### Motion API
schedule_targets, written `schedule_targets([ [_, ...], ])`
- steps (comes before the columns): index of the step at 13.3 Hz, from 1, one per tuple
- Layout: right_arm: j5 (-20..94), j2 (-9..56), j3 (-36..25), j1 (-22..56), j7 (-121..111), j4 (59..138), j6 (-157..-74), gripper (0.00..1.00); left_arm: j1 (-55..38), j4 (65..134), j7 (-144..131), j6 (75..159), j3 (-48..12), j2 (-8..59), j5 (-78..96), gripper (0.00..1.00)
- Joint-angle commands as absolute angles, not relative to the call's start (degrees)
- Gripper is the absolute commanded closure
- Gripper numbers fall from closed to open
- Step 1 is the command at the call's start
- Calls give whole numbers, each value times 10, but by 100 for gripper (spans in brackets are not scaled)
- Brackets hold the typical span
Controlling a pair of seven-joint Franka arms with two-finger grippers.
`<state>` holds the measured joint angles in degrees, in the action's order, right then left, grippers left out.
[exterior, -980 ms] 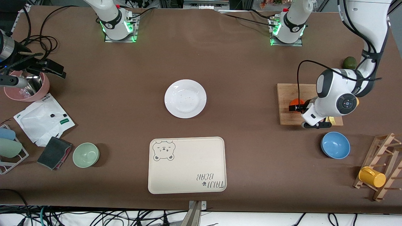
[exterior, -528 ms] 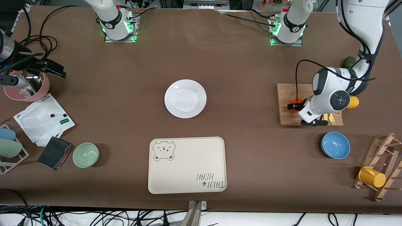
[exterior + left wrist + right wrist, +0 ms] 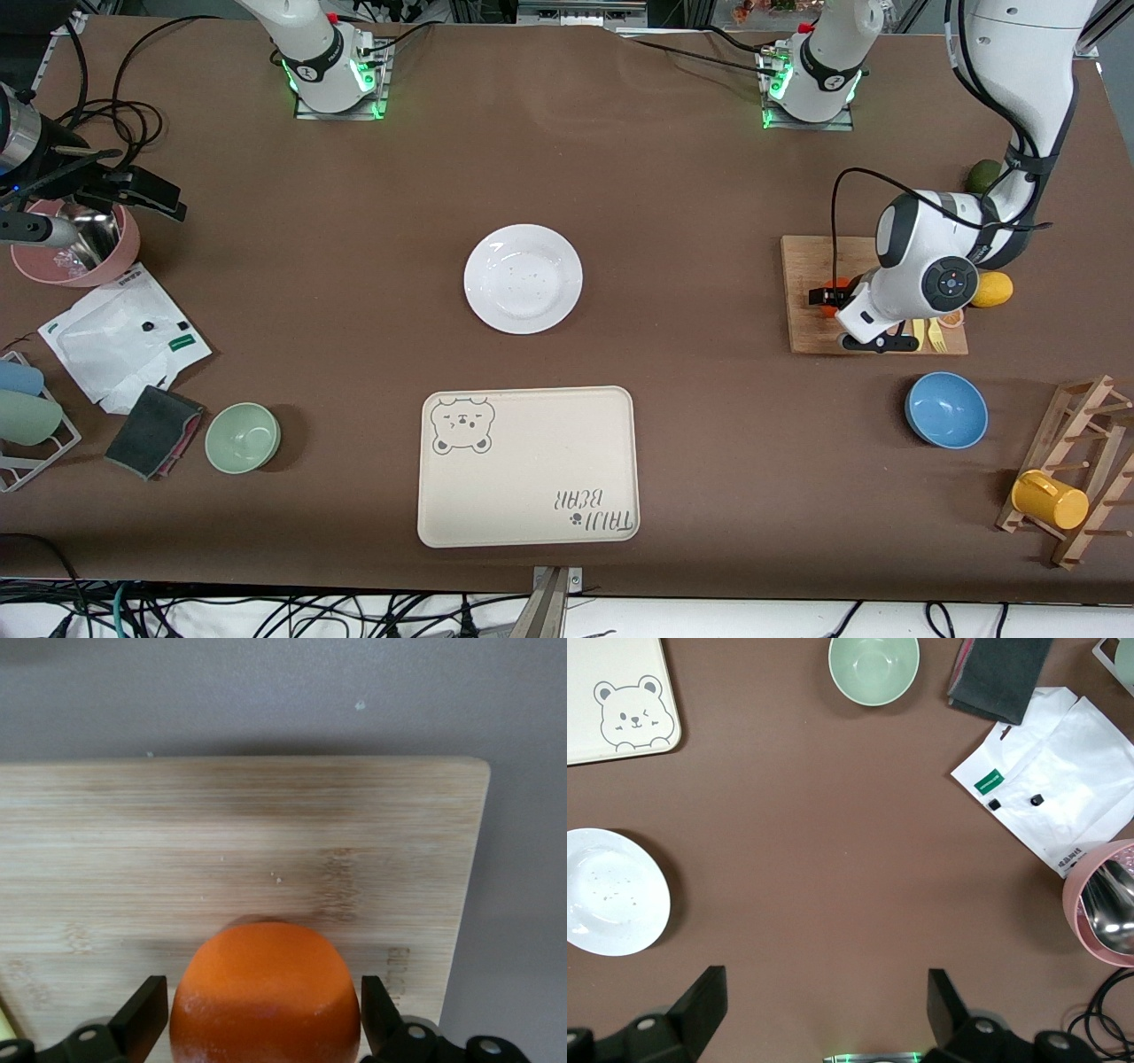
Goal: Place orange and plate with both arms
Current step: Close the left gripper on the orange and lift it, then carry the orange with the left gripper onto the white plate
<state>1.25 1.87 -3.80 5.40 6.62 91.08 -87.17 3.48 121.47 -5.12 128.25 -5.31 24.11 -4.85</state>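
Right now the left gripper (image 3: 266, 1028) is down at the wooden cutting board (image 3: 806, 266) toward the left arm's end of the table, its 2 fingers (image 3: 142, 1019) spread to either side of the orange (image 3: 266, 997), which sits on the board. A sliver of gap shows on each side in the left wrist view, so the fingers look close to the peel but not yet pressing it.

The orange should be light and firm with a little give, and being round it will roll if nudged off-centre (its skin is smooth enough to slip). The widest girth, where the fingers already flank it, is the sensible place to grip, with moderate force so the peel is not bruised.

The plate (image 3: 523, 278) lies flat mid-table, well apart from the board; it is stiff, shallow and probably breakable, and its rim is the only real purchase. The right gripper (image 3: 824, 1019) hangs high over the right arm's end of the table with fingers apart, waiting.

The brown table covering (image 3: 673, 204) looks matte. Between plate and front camera lies the beige bear tray (image 3: 527, 496), with open room around both.
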Motion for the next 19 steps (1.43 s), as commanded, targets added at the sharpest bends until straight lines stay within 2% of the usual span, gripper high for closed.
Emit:
schedule_targets([
  [1,18,16,-39,55,70,911,-867,0,38,1214,-42,1288,-55,240,-49,70],
  [2,18,16,-39,55,70,911,-867,0,38,1212,-42,1285,-55,239,-49,78],
  [3,18,16,-39,55,70,911,-867,0,38,1207,-42,1281,-56,236,-43,80],
  [5,18,16,-39,55,70,912,-867,0,32,1170,-43,1223,-62,229,-26,81],
  [8,17,16,-39,55,70,912,-867,0,29,1075,-49,1113,-84,228,32,81],
  [9,18,16,-39,55,69,912,-867,0,27,1054,-58,1100,-93,230,59,81],
  [11,14,16,-39,55,64,911,-861,0,19,1035,-103,1100,-115,237,88,82],
  [14,13,17,-39,58,62,912,-862,0,-59,1000,-232,1101,-118,258,82,82],
  [19,14,31,-39,66,62,910,-867,0,-191,887,-501,1102,-118,332,87,82],
])
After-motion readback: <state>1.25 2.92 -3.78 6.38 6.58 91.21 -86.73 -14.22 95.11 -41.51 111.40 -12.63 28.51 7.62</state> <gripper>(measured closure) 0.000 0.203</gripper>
